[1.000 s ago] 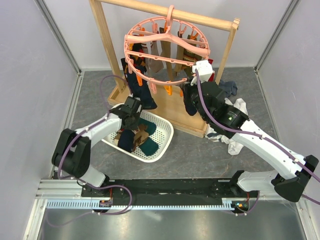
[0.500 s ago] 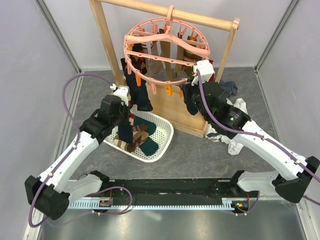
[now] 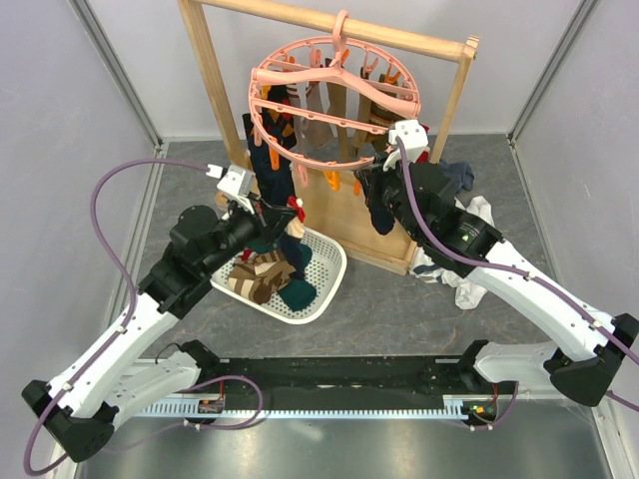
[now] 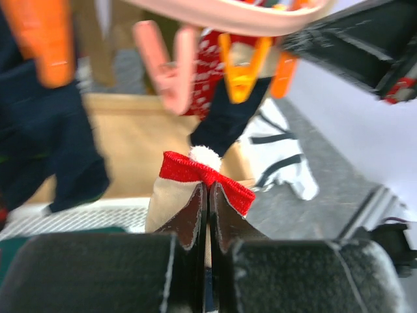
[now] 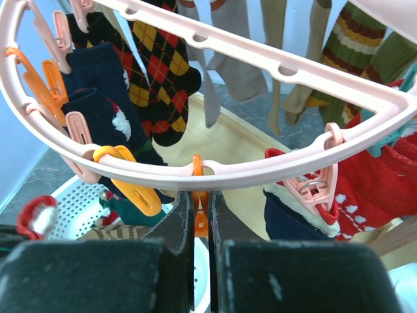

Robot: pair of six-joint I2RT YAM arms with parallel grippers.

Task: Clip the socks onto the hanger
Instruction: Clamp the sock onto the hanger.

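The pink ring hanger [image 3: 340, 40] hangs from the wooden rack with several socks clipped round it. My left gripper [image 3: 286, 214] is shut on the red cuff of a sock [image 3: 295, 249] and holds it up above the basket, just below the ring's near side. In the left wrist view the gripper [image 4: 208, 190] pinches the red-cuffed sock [image 4: 189, 168] below a pink clip [image 4: 169, 72]. My right gripper [image 3: 367, 180] is at the ring's front right. In the right wrist view this gripper [image 5: 201, 195] is shut on an orange clip [image 5: 201, 218] under the hanger's rim [image 5: 293, 166].
A white mesh basket [image 3: 329, 274] with more socks [image 3: 262, 277] sits below the left gripper. The wooden rack frame [image 3: 205, 80] stands behind. White and grey garments [image 3: 469, 215] lie at the right by the rack's base. Grey walls close in both sides.
My left arm has risen out of the basket with the red-cuffed sock and moved right and up toward the hanger. The right gripper has stayed at the ring.
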